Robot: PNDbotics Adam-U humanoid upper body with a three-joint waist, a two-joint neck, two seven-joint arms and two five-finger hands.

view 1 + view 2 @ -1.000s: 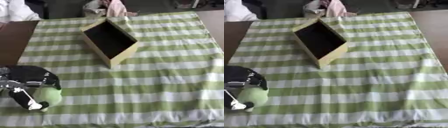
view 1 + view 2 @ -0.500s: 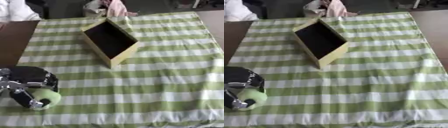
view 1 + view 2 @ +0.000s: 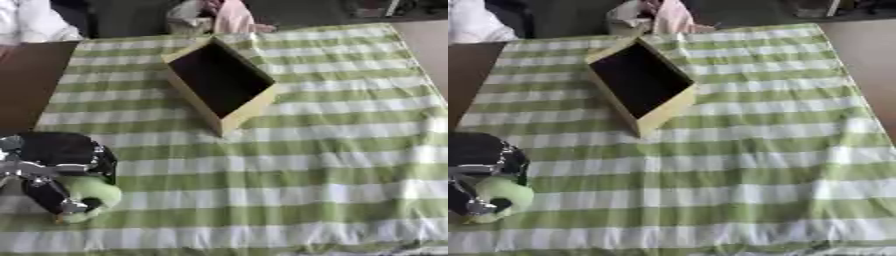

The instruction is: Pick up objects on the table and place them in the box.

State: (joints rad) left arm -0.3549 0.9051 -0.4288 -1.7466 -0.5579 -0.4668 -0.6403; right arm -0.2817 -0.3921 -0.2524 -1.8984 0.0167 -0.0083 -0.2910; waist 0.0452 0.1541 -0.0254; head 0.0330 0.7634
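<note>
Currently, at the near left corner of the table, the left hand (image 3: 54, 170) is seen lowered over a pale green rounded object (image 3: 90, 196), with dark fingers (image 3: 48, 196) curled down across its front so that the object appears to be clasped from above; whether it is already clear of the green-and-white checked cloth (image 3: 332, 165) cannot be told, since its underside is hidden. Further right and farther away, nearer the middle of the cloth, the open box (image 3: 223, 82) is set askew, one corner turned toward the near edge and its dark interior showing nothing inside. Object and box are well apart, so the step in hand is judged to be the securing of the grasp before the carry. For that to go well, the fingers should be kept wrapped round the widest part of the object, which looks soft and round and may be squeezed out sideways if held near one end. A straight lift should be made first, so the cloth is not dragged, and the box should be approached from above its near left wall, high enough that the rim is not struck and the light box is not pushed. No right hand is shown in either view.
</note>
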